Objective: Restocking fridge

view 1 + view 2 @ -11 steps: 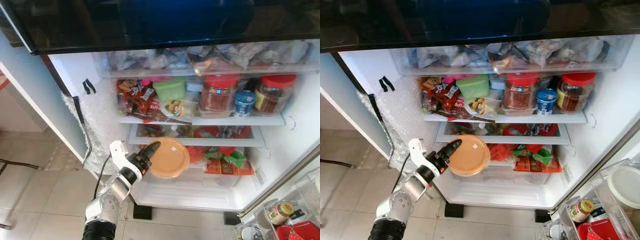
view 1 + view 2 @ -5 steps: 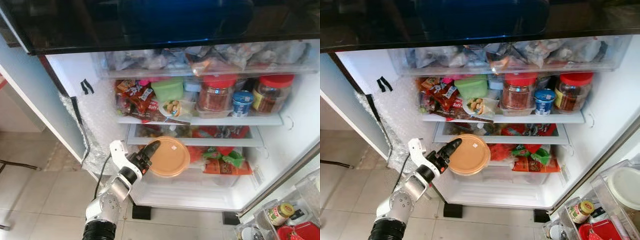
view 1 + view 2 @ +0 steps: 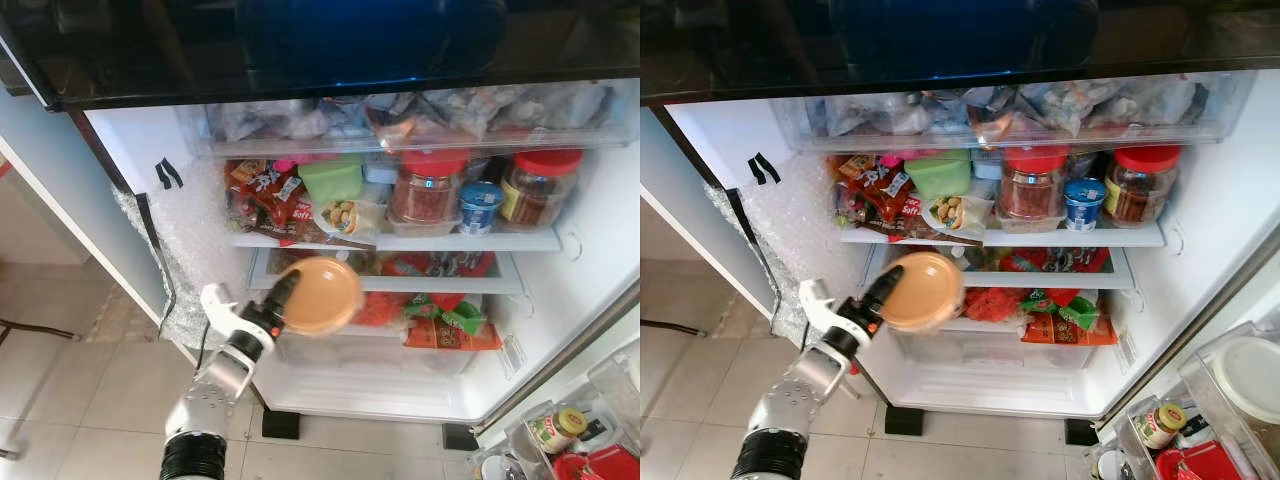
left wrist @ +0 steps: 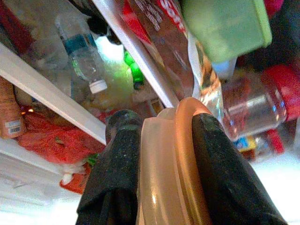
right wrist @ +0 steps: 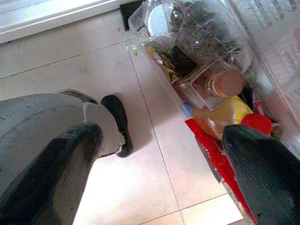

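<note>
**Q:** What does my left gripper (image 3: 283, 300) show at this stage?

**A:** My fingers are clamped on the rim of an orange lidded container (image 3: 318, 295), one finger on each face, as the left wrist view confirms. I hold it in the air just in front of the middle shelf (image 3: 390, 283) of the open fridge (image 3: 590, 250), towards that shelf's left end. It touches no shelf.

**Q:** And my right gripper (image 5: 159, 173)?

**A:** It hangs idle over the tiled floor (image 5: 93, 61), fingers spread wide apart and holding nothing. Beyond it lie items near the door bin (image 5: 220, 84), among them a brown-capped jar (image 5: 226, 82).

**Q:** How far along is the restocking?

**A:** By my judgement, partway. The upper shelf (image 3: 400, 241) already carries two red-lidded jars (image 3: 430, 185), a blue tub (image 3: 480, 205), a green box (image 3: 332, 178) and snack packets (image 3: 265, 195). The container in my grip is not yet placed. What is left: find a free spot, set it down, and let go. The shelves look crowded, so room may be tight at the left edge
</note>
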Tool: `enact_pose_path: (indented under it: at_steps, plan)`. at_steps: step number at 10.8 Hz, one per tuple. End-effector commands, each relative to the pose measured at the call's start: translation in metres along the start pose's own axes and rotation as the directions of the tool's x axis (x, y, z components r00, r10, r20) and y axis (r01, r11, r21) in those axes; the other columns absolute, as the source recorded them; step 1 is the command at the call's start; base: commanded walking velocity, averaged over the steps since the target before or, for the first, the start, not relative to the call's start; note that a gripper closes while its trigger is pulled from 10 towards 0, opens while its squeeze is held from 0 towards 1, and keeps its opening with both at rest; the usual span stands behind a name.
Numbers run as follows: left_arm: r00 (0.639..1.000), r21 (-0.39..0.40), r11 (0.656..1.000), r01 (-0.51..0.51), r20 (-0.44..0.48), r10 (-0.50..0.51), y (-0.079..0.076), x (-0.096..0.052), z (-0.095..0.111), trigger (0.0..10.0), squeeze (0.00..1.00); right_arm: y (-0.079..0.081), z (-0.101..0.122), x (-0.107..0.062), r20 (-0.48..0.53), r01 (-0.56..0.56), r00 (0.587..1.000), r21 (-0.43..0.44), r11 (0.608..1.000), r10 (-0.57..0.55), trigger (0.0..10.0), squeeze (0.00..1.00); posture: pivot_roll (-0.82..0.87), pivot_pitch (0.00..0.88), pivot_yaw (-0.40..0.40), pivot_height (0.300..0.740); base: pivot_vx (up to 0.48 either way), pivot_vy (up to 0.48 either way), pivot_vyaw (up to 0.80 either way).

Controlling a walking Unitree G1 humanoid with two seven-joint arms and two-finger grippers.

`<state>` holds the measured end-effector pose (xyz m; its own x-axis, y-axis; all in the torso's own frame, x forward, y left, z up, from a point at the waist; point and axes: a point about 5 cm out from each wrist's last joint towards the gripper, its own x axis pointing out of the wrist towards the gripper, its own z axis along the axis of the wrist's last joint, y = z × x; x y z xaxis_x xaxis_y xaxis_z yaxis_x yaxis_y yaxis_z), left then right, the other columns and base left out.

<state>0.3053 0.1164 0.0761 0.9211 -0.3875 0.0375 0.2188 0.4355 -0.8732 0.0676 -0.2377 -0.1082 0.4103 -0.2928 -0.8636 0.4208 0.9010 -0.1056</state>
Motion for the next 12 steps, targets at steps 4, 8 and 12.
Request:
enact_pose_path:
  at_steps: [4,8,12]
  plan:
    - [1.000,0.026,1.000,0.016,-0.012,-0.015,-0.0013,0.0010,0.0033,10.0,0.00,-0.0024,-0.0062,-0.0017,-0.020,0.016,1.000,-0.002,1.000,-0.016,10.0,0.00,-0.14,0.054,0.104,0.740,0.000,0.000,0.00]
    - [1.000,0.063,0.998,0.015,-0.018,-0.014,-0.0007,0.0004,0.0037,10.0,0.00,-0.0015,-0.0054,-0.0016,-0.012,0.006,1.000,0.005,1.000,-0.006,10.0,0.00,-0.14,0.055,0.105,0.740,0.000,0.000,0.00]
    - [1.000,0.065,0.998,0.012,-0.021,-0.011,0.0000,-0.0006,0.0037,10.0,0.00,-0.0007,-0.0050,-0.0016,-0.007,0.001,1.000,0.002,1.000,-0.001,10.0,0.00,-0.14,0.056,0.108,0.727,0.000,0.000,0.00]
